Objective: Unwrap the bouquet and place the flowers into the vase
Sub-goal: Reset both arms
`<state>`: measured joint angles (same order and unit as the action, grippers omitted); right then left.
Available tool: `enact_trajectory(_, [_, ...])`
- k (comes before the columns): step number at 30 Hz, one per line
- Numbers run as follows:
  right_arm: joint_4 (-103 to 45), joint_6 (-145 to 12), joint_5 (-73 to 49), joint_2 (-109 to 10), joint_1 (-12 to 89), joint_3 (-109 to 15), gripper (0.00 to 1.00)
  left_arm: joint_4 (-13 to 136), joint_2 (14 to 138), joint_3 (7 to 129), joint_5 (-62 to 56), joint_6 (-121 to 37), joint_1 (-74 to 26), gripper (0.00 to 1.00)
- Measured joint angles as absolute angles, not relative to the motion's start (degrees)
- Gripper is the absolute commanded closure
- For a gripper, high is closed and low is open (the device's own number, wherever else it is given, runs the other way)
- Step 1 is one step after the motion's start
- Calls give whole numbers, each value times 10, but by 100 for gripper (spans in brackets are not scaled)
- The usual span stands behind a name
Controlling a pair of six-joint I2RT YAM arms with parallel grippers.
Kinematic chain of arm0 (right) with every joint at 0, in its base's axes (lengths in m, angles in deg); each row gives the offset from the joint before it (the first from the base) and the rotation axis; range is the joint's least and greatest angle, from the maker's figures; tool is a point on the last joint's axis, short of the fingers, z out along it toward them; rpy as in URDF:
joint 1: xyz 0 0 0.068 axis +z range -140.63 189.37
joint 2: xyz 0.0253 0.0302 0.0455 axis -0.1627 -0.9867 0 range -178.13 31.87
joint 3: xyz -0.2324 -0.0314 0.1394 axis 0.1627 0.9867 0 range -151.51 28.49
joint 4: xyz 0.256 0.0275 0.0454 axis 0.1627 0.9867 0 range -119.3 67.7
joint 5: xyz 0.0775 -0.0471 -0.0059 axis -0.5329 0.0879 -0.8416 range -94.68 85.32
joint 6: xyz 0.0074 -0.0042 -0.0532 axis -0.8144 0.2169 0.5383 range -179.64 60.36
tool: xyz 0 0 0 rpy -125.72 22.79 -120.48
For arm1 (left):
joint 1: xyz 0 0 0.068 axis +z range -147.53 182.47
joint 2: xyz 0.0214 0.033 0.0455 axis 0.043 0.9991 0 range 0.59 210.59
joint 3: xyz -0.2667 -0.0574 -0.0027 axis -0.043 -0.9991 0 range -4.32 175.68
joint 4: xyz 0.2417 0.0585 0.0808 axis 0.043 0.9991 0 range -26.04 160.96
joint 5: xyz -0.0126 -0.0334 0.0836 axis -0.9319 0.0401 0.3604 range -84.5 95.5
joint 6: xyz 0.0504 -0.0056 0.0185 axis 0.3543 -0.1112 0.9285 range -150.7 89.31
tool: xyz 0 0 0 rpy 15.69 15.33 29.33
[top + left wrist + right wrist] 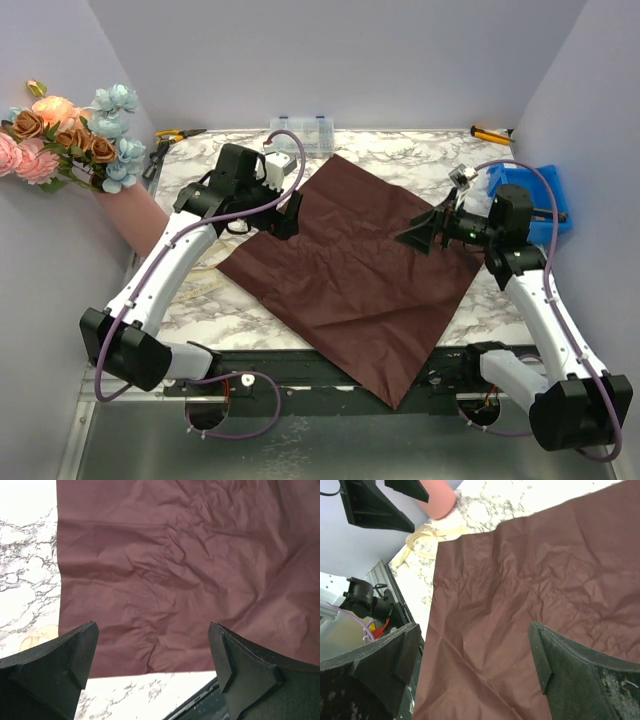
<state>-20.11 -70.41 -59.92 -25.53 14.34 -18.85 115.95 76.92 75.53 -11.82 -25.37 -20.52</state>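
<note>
the left gripper (152,626) and right gripper (473,625) hung wide open, empty, above the spread maroon sheet (350,260), flowers (70,135) standing in the vase (130,215).

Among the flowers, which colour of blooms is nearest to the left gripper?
The light blue blooms, on the bunch's table-side edge; pink, peach and brown ones sit farther away.

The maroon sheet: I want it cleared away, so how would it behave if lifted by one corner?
Probably floppy: the sheet is thin and creased, so it would likely drape. It seems very light; a push may crumple it rather than slide it. Its near corner hangs past the table edge, likely the easiest pinch.
</note>
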Motion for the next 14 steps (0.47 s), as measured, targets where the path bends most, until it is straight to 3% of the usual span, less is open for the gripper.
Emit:
enact_trajectory(4, [-225, -734, -583, -214, 119, -113, 0, 1076, 764, 701, -110, -299, -204, 1])
enact_trajectory(14, [-272, -787, -581, -200, 92, -71, 0, 981, 706, 589, -88, -364, -202, 1])
